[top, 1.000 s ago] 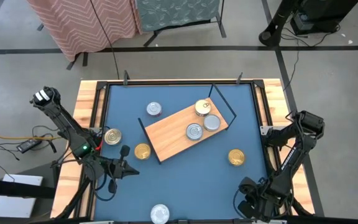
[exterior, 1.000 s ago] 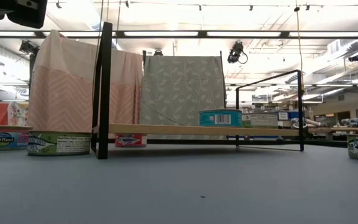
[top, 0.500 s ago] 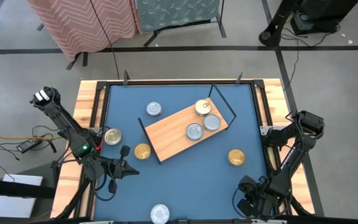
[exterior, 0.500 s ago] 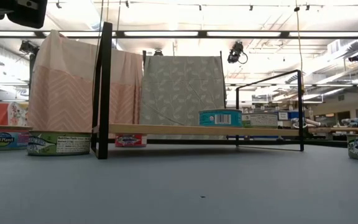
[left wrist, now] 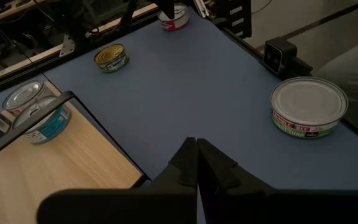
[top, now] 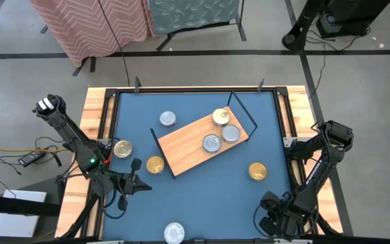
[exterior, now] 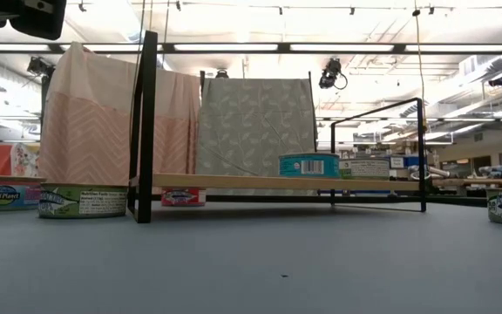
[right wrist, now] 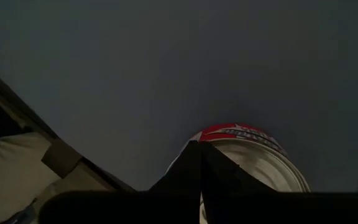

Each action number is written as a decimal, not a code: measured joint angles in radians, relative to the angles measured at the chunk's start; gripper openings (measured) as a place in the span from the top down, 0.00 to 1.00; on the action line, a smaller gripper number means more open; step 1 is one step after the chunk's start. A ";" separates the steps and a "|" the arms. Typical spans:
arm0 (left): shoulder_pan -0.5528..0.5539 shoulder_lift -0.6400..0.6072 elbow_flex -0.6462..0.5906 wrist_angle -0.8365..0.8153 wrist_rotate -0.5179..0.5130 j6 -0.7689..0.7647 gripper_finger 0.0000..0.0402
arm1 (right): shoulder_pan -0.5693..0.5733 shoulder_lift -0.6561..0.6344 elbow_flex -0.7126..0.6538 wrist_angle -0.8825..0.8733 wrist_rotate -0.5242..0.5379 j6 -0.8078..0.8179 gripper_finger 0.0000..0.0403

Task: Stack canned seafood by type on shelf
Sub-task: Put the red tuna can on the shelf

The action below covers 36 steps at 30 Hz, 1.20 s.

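Blue counter (top: pixel 195 196) surface is bordered by a wooden rim. At the near edge a silver-lidded can (top: pixel 174 232) is seen. The left end effector (top: pixel 143 188) is held over the near-left counter with its fingers pressed together, holding nothing; the right end effector (top: pixel 264 218) is folded at the near-right corner, likewise closed on nothing, with a red-labelled can (right wrist: pixel 253 158) just ahead of it in the right wrist view. Farther in, a gold can (top: pixel 155 165) lies just beside the shelf's near-left end, another gold can (top: pixel 122 148) at the left rim, and a third gold can (top: pixel 257 171) right of the shelf. The shelf (top: pixel 188 146), a light-wood board with black wire end frames, is laid at the counter's middle, its long axis running diagonally from near-left to far-right. Two silver cans (top: pixel 212 143) (top: pixel 230 133) and a gold-topped can (top: pixel 221 117) are stood toward its far-right end. A silver can (top: pixel 167 119) sits beyond the shelf, far-left.
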 joint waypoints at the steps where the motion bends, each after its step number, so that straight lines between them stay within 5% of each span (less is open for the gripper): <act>1: 0.000 0.000 0.000 0.000 0.000 0.000 0.99 | 0.000 0.000 -0.003 0.002 0.000 0.000 0.98; 19: 0.000 0.000 0.000 0.000 0.000 0.000 0.99 | -0.083 0.000 -0.117 0.136 0.006 -0.119 0.98; 36: 0.000 0.000 0.000 0.000 0.019 -0.002 0.99 | -0.166 0.000 -0.121 0.075 0.003 -0.291 0.98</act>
